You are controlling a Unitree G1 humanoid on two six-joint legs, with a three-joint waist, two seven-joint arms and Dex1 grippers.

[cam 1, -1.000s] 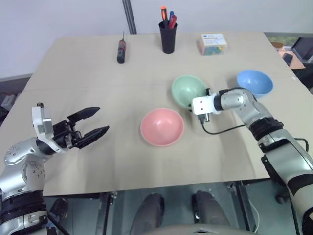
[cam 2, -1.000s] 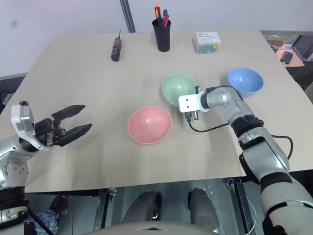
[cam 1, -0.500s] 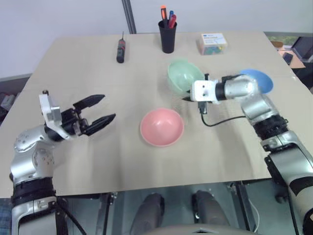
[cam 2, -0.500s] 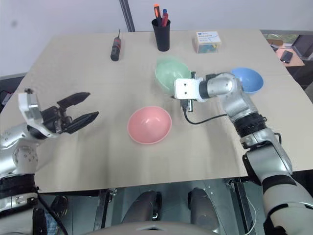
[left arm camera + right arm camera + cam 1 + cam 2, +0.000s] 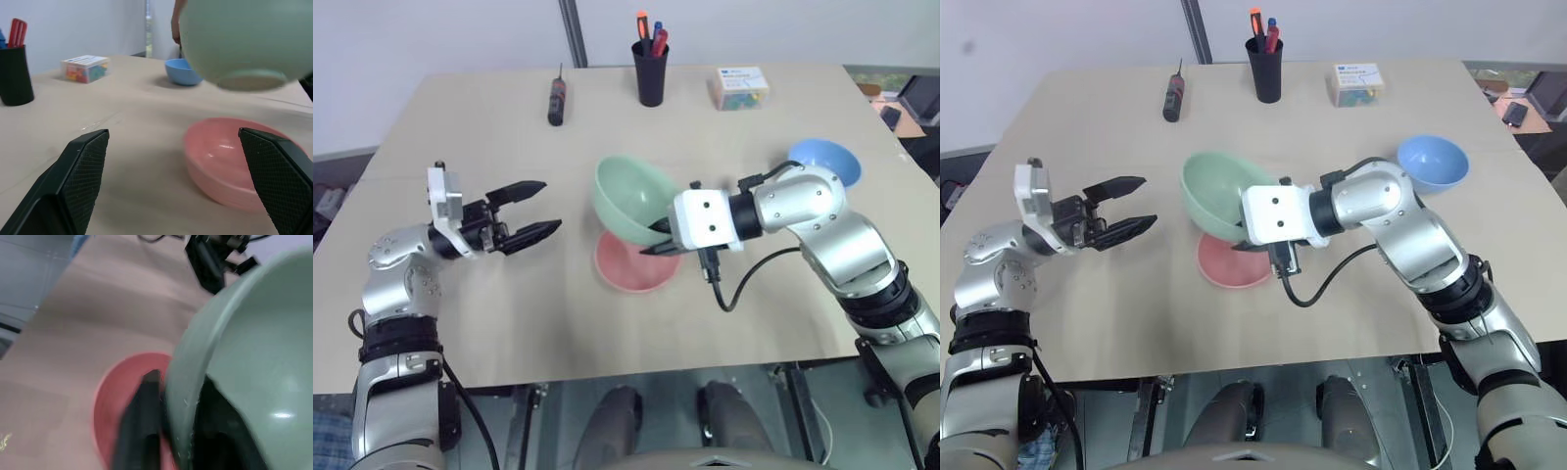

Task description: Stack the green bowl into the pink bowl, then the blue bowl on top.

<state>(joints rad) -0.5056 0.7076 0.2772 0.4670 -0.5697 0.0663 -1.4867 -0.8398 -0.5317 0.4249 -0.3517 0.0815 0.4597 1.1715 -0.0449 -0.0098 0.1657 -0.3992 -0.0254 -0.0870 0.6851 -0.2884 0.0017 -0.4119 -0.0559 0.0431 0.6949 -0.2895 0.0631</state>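
A: Position of the green bowl (image 5: 631, 201)?
B: Held in the air, tilted, directly above the pink bowl (image 5: 636, 266) and clear of it. Rim pinched by the right gripper (image 5: 658, 238), one finger (image 5: 138, 421) outside the wall, the other inside. Jaws narrow, closed on the rim.

A: Parts hidden?
B: Far half of the pink bowl covered by the green one in the head views. Right fingertips mostly masked by the bowl wall and the white wrist block. Blue bowl (image 5: 824, 160) partly cut off by the right forearm; standing on the table (image 5: 489, 313) near its right edge, well apart from the other two.

A: State of the left gripper (image 5: 538, 207)?
B: Jaws wide, nothing between them, hovering above the table to the left of both bowls, pointed toward them.

A: Background items?
B: Black pen cup (image 5: 649, 72), screwdriver (image 5: 556, 99) and a small clear box (image 5: 739, 87) along the far edge. Box contents too small to make out.
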